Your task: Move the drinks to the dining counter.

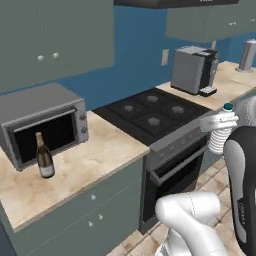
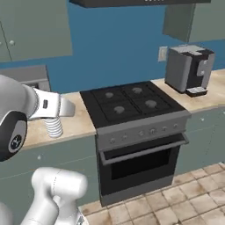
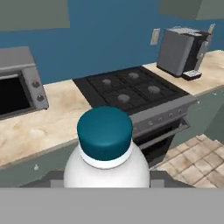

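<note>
I have the water bottle (image 3: 107, 159) held in the fingers (image 1: 219, 121), which are closed on its sides; in the hand view its teal cap sits dead centre, with the pale shoulder of the bottle below it. From the left base view the bottle hangs at about 3 o'clock, its ribbed body showing under the white hand, lifted clear in front of the stove (image 1: 155, 116) and touching no surface. From the right base view I see the same ribbed body (image 2: 54, 126) at roughly 9 o'clock, tucked under the hand, in line with the bench edge behind it.

The wine bottle (image 1: 44, 156) stands upright on the marble bench (image 1: 95, 160) at about 8 o'clock in the left base view, just in front of the microwave (image 1: 45, 122) door and well apart from the bottle I am carrying. I cannot tell whether it touches the microwave.

The stove sits between that bench and a second stretch of bench at the right, where a grey coffee machine (image 2: 190, 68) stands against the blue wall. Its oven door (image 2: 140, 165) is closed, above a tiled floor (image 2: 189, 202). Grey-green cabinets (image 1: 50, 40) hang above the microwave.
</note>
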